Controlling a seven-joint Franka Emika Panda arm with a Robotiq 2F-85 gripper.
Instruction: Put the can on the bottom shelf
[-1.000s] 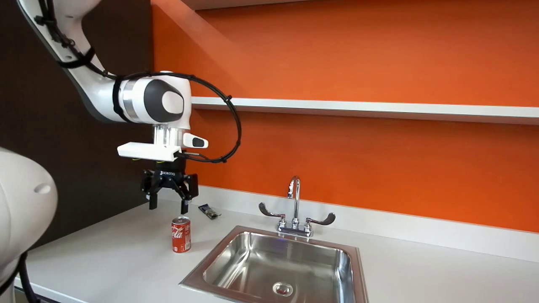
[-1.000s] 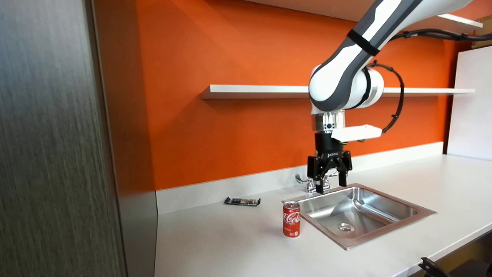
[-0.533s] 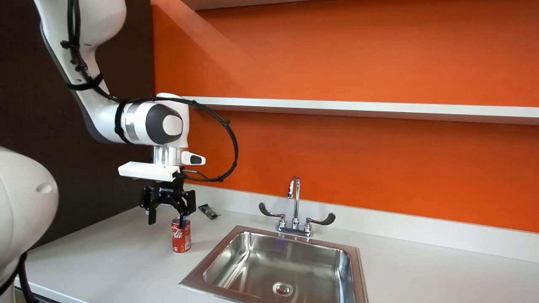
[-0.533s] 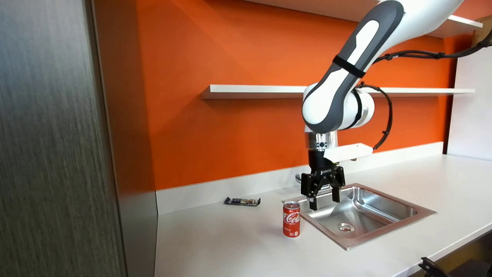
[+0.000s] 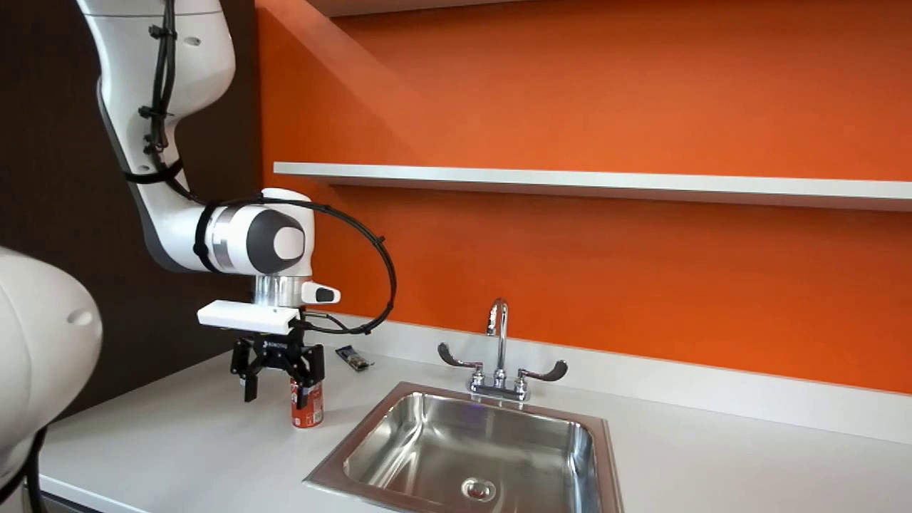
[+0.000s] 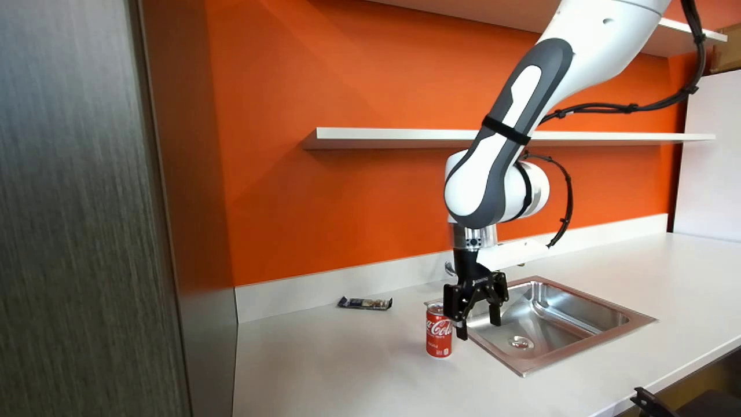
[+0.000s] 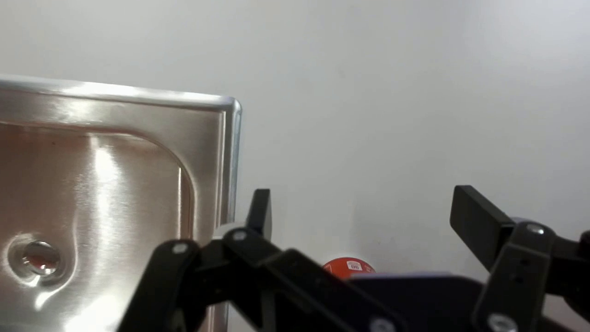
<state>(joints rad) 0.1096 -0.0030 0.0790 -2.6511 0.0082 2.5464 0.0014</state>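
Note:
The red can [image 5: 313,411] stands upright on the counter, left of the sink, and also shows in an exterior view [image 6: 438,339]. My gripper [image 5: 276,397] is open and empty, pointing down. In an exterior view one finger covers part of the can; in an exterior view the gripper [image 6: 478,326] is just right of the can, at the height of its upper half. In the wrist view the fingers [image 7: 362,205] are wide apart and the can [image 7: 346,266] shows low between them, mostly hidden by the gripper. The bottom shelf [image 5: 570,179] spans the orange wall; it also shows here [image 6: 393,134].
The steel sink [image 5: 611,463] is right of the can, with a faucet [image 5: 501,349] behind it. A small dark packet [image 6: 365,303] lies near the backsplash. A higher plank [image 6: 692,33] is above the shelf. A dark panel [image 5: 142,299] bounds the counter's left side.
My gripper has moved down from above the can to the height of its upper half, drifting slightly left in both exterior views. It stays open. The can has not moved.

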